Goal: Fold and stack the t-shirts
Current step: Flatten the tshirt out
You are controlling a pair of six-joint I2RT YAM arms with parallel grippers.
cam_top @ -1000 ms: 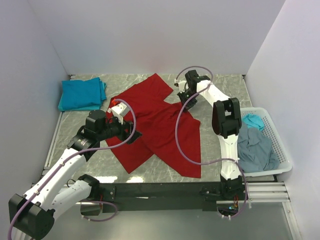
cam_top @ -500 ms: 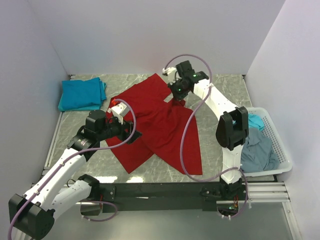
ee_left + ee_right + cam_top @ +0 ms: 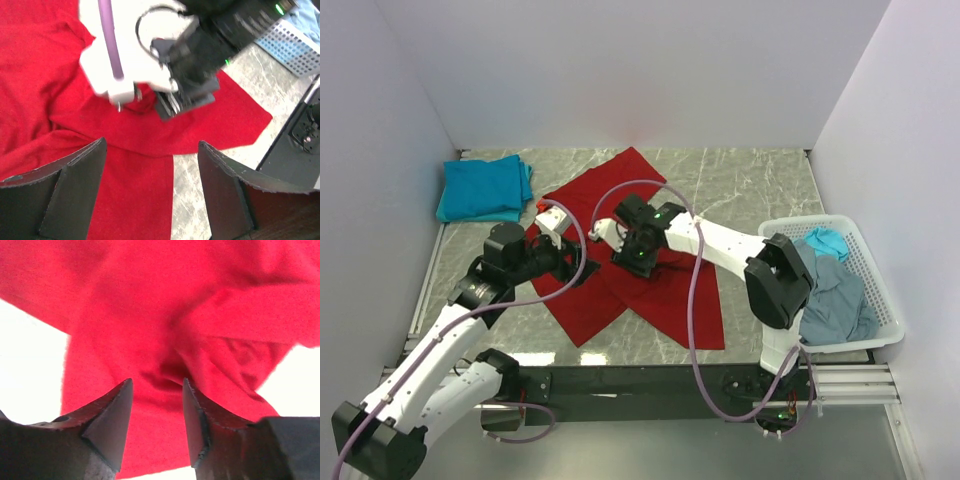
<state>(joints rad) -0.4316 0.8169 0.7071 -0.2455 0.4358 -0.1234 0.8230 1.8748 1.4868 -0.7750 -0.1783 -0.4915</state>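
1. Finds the red t-shirt [image 3: 665,295] spread rumpled over the middle of the marbled surface [image 3: 760,185], one corner pointing toward 12 o'clock and another toward 5 o'clock.
2. Places the right end effector [image 3: 638,256] low over the shirt's middle, its arm stretched across from 4 o'clock toward 9 o'clock.
3. Shows, in the right wrist view, the right end effector [image 3: 156,385] with jaws parted. Leaves a bunched fold of the red t-shirt [image 3: 150,300] just ahead of the gap, with nothing pinched between the fingers.
4. Places the left end effector [image 3: 575,265] just at 9 o'clock of the right one, over the left part of the shirt.
5. Shows, in the left wrist view, the left end effector [image 3: 152,150] spread wide and empty above red cloth. Catches the right one there too, blurred, at 12 o'clock and close to the cloth.
6. Finds a folded stack of teal t-shirts [image 3: 485,188] at 10 o'clock on the surface, close beside the red one.
7. Finds a white lattice basket [image 3: 880,285] at 3 o'clock, at the edge of the surface. Holds a crumpled grey-blue t-shirt [image 3: 835,300], with a teal t-shirt [image 3: 825,242] at its 12 o'clock end.
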